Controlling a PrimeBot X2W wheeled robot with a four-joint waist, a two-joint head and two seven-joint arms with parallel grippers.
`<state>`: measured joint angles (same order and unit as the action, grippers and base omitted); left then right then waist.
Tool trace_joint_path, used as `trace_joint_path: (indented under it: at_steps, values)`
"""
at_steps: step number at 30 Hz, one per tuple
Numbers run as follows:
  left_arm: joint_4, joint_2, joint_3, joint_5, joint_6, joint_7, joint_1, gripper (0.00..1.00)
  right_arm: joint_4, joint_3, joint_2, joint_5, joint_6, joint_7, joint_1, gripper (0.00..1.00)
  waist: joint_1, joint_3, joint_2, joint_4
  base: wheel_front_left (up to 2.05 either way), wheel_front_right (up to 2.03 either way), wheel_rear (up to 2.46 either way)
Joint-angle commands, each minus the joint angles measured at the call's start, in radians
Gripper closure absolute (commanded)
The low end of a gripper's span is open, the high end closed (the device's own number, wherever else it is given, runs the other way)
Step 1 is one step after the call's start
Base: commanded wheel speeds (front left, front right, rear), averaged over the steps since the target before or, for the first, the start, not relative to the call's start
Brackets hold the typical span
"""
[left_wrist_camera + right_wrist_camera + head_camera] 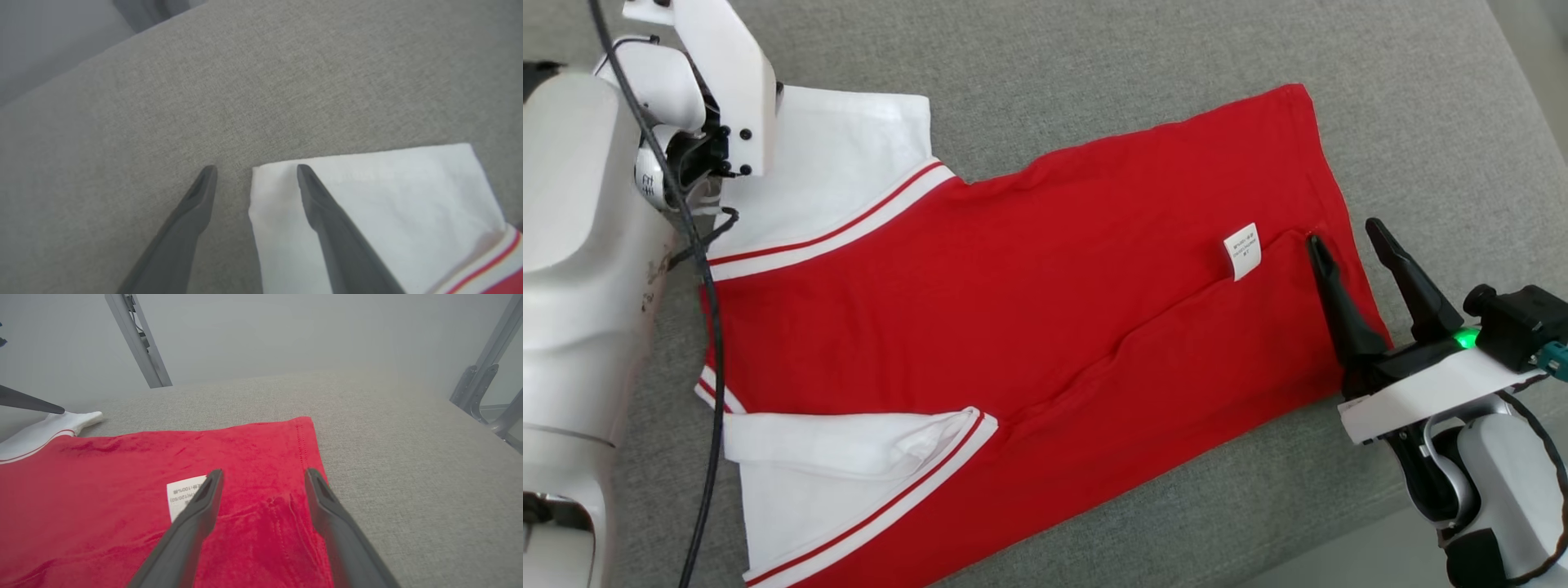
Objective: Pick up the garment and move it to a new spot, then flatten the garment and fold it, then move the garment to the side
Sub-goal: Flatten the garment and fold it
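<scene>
Spread nearly flat on a grey fabric surface point(1094, 49): a red garment point(1029, 286), running from lower left to upper right of the head view. Looks like soft matte knit jersey, with one long shallow crease along the lower half. Ends at the left in two white short sleeves, an upper sleeve point(849, 155) and a lower sleeve point(849, 441) that is partly folded over on itself. Joins each sleeve to the red body with white trim crossed by thin red stripes. Carries a small white printed label point(1243, 251) near the straight stitched hem at the right end.

Right tool point(1343, 233): two long, dark, tapered fingers, spread apart and pinching nothing, over the hem corner just beside the label. Cannot tell whether touching the cloth.

Left tool point(256, 169): likewise spread and empty, one finger over bare grey weave, the other over the corner of the upper sleeve.

Grey surface: coarse woven texture, uniform in colour. Beyond it, in the right wrist view, slanted grey metal frame bars point(139, 339). Along the left arm's smooth white shell, a thin black cable point(716, 351).
</scene>
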<state>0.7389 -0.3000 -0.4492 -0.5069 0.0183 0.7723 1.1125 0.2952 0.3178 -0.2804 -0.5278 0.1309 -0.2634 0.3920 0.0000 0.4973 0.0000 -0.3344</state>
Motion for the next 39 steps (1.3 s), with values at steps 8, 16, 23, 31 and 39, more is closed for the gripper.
trace_joint_path:
  at_steps: [8, 16, 23, 31, 39]
  values:
    - [0.106, -0.003, -0.036, 0.026, -0.011, 0.037, 0.065, 0.86, 0.006, 0.000, -0.018, -0.017, 0.000, -0.002, 0.046, 0.00, 0.0000, 0.030, 0.0000, -0.025, 0.00, 0.00, 0.00]
    - [0.122, 0.013, -0.039, -0.010, -0.047, 0.063, 0.059, 1.00, 0.053, 0.032, -0.063, -0.040, 0.000, -0.002, 0.122, 0.00, 0.0000, 0.012, 0.0000, -0.011, 0.00, 0.00, 0.00]
    - [0.060, 0.011, -0.056, -0.013, -0.087, 0.024, 0.045, 1.00, 0.208, 0.122, -0.091, -0.210, 0.000, 0.177, 0.264, 0.00, 0.0000, -0.014, 0.0000, 0.015, 0.00, 0.00, 0.00]
    - [-0.003, 0.006, -0.050, -0.038, -0.107, -0.016, 0.038, 1.00, 0.311, 0.201, -0.138, -0.306, 0.000, 0.451, 0.448, 0.00, 0.0000, -0.008, 0.0000, 0.035, 0.00, 0.00, 0.00]
    - [-0.053, 0.007, -0.063, -0.049, -0.115, -0.016, 0.026, 1.00, 0.429, 0.273, -0.139, -0.311, 0.000, 0.613, 0.601, 0.00, 0.0000, 0.002, 0.0000, 0.062, 0.00, 0.00, 0.00]
